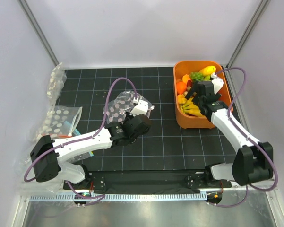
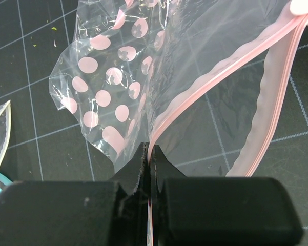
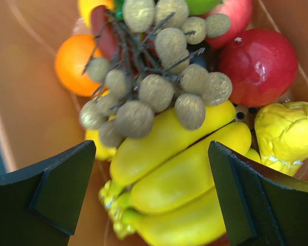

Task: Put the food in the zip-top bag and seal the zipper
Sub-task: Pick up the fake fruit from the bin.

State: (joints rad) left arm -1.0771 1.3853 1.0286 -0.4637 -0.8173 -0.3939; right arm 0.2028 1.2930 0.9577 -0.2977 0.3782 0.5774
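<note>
Presently, my left gripper is clamped tight on the zipper, with the pink strip pinched between the two black fingers at the six o'clock edge of the left wrist view. From that pinch the strip runs up toward one o'clock. A second length of it curves back down at four o'clock, so the mouth stands parted. The zip-top bag fans out toward eleven o'clock, its dotted film crumpled, over the black gridded mat. In the overhead view the bag sits just to the nine o'clock side of the mat's centre.

My right gripper is spread wide, one finger on either side of the view, holding nothing. It hangs over the orange tub at the two o'clock corner of the mat. All the food lies in that tub: bananas directly between my fingers, a brown nut-like cluster lying over them at twelve o'clock, a red fruit at two, an orange piece at ten and a lumpy yellow piece at three. No food shows in the bag.

Spare dotted bags lie at the mat's nine o'clock edge.
</note>
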